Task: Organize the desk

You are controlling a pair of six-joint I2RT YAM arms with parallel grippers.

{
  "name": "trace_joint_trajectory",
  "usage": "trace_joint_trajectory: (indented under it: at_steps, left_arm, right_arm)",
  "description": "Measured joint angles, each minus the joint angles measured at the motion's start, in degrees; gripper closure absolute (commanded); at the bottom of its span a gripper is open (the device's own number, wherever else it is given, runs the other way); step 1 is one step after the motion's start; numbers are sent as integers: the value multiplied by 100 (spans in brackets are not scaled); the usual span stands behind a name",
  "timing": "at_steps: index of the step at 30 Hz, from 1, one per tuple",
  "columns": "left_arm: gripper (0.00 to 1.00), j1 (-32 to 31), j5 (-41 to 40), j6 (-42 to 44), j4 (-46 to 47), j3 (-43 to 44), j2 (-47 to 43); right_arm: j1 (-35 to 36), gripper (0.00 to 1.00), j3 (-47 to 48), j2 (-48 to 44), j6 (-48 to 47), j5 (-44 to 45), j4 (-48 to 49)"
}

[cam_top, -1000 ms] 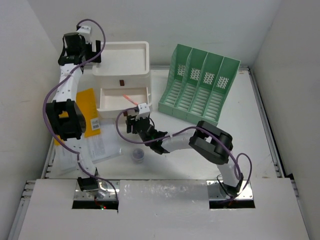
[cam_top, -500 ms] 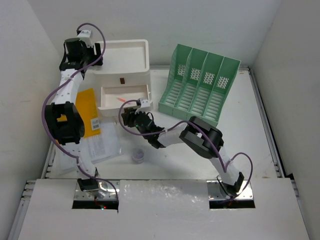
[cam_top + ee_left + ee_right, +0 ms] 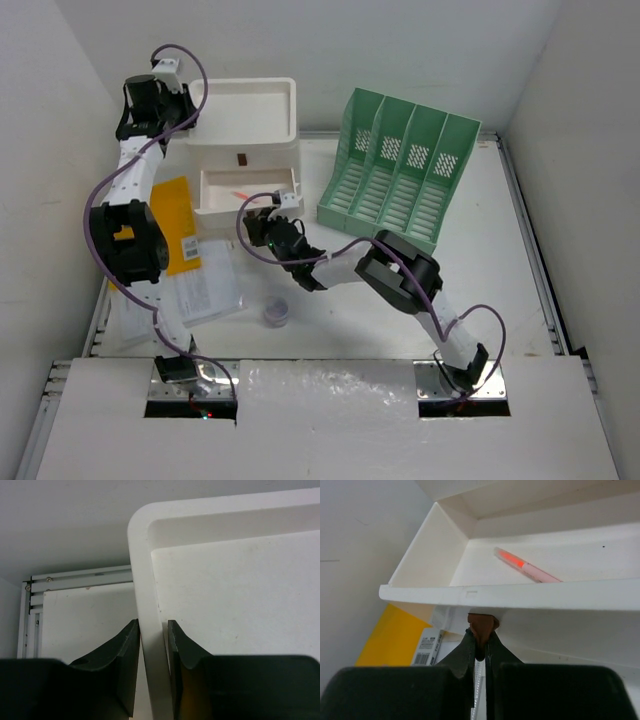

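The desk [image 3: 480,260] is a wide white tabletop with silver rails. At its back stands a white three-drawer box [image 3: 262,152] with an open top tray. My left gripper [image 3: 188,105] [image 3: 152,625] is shut on that tray's left rim [image 3: 146,580], one finger on each side of the wall. One drawer [image 3: 248,195] [image 3: 530,594] is pulled out, and a pink-orange pen [image 3: 248,191] [image 3: 526,566] lies inside it. My right gripper [image 3: 268,224] [image 3: 481,639] is shut on the drawer's small brown handle tab [image 3: 482,625] at the front panel.
A green slotted file rack [image 3: 398,165] stands right of the box. A yellow folder [image 3: 172,215] [image 3: 395,640] and plastic-wrapped papers [image 3: 205,285] lie left of the drawer. A small round container [image 3: 276,312] sits near the front.
My right gripper moved up and left to the drawer front and shut on the handle tab. My left gripper shut around the tray's rim.
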Motion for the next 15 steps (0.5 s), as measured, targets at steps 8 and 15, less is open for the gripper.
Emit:
trace_joint_trajectory:
  at_steps: [8, 15]
  left_arm:
    - [100, 35, 234, -2, -94, 175, 118]
    - [100, 55, 387, -133, -90, 173, 118]
  right_arm:
    - [-140, 100, 999, 619, -273, 33, 68]
    - [-420, 100, 2155, 1414, -560, 236, 160]
